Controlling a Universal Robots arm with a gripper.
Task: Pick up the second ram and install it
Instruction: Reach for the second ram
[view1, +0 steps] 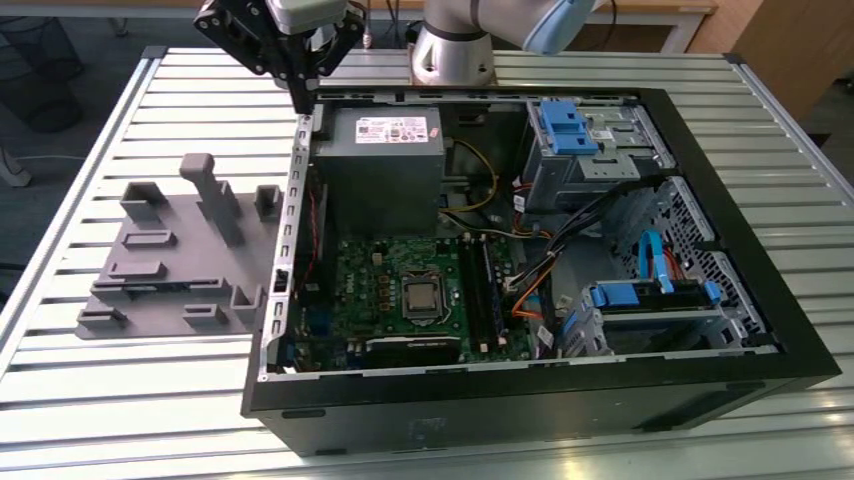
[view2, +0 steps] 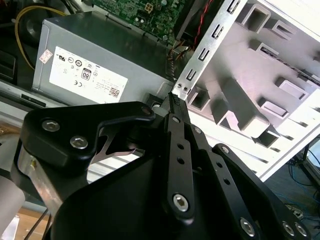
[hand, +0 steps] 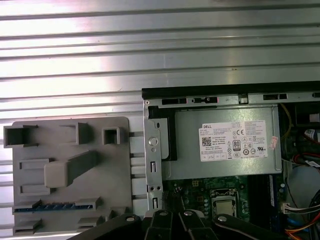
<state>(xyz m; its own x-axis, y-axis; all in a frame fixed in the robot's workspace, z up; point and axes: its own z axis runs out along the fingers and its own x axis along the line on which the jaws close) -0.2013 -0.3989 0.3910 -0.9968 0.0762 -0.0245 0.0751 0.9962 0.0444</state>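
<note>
One thin memory stick, the second ram (hand: 50, 206), lies on its edge in a groove of the grey holder (hand: 70, 135), and in the first wrist view it looks like a long blue strip near the holder's end that is farthest from the grey power box. So the job has hardly begun, I think: the stick is not picked up yet and it is not in the computer yet. All of the lifting, carrying and pushing in is left to do. The gripper (view1: 304, 98) hangs above the silver table (view1: 160, 90), right over the corner of the computer case (view1: 534, 400) beside the power box (view1: 378, 150), between the case and the holder. Its two black fingers are pressed together to a point, with nothing between them. It is well apart from the stick. The big black case lies open on its side. Inside it I see the power box, a green board (view1: 387, 290) with long black slots (view1: 483, 290), some blue drive brackets (view1: 574, 125) and a bunch of wires (view1: 587, 215). I cannot tell whether any slot already has a stick in it. The holder's other pockets look bare.
</note>
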